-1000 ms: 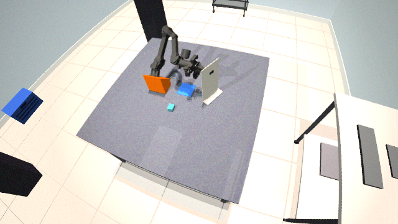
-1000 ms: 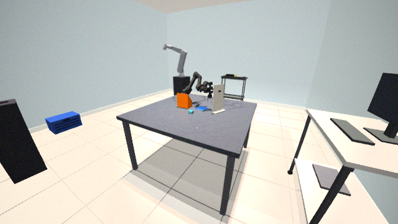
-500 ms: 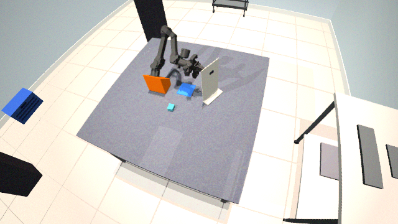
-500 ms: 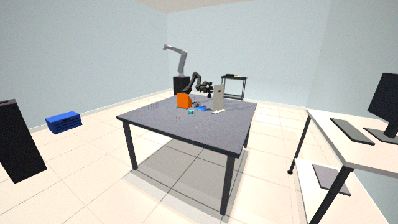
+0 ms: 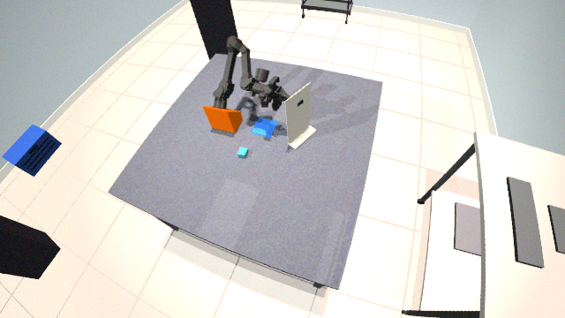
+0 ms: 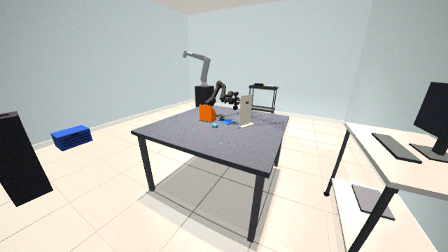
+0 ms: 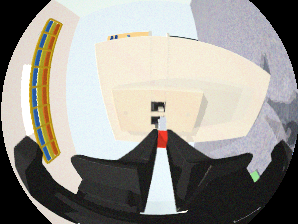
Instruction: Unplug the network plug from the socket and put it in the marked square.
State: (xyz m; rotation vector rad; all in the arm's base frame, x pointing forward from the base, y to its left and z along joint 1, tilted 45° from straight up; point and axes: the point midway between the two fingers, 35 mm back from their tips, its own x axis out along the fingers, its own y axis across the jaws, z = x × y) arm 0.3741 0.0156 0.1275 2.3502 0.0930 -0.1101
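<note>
The upright panel [image 5: 298, 117] [image 6: 246, 110] [image 7: 225, 65] is off-white. In the wrist view its raised socket block [image 7: 135, 102] shows two dark openings, one above the other. My gripper [image 5: 284, 95] [image 7: 161, 133] is close in front of the panel, well above the table, shut on the plug. The plug shows a red part [image 7: 162, 139] between the fingertips and a pale grey front end [image 7: 162, 123] past them. That end overlaps the lower opening's right part; whether its tip is inside is hard to tell. The blue square [image 5: 264, 127] [image 6: 227, 122] lies on the table left of the panel.
An orange block [image 5: 222, 119] [image 6: 207, 113] stands near the arm's base. A small cyan block [image 5: 242, 152] [image 6: 215, 125] lies on the table [image 5: 212, 168] [image 6: 196, 136] nearer the top and exterior views. The panel's foot [image 5: 302, 138] rests on the table. A small green patch [image 7: 255, 176] shows beside the right finger.
</note>
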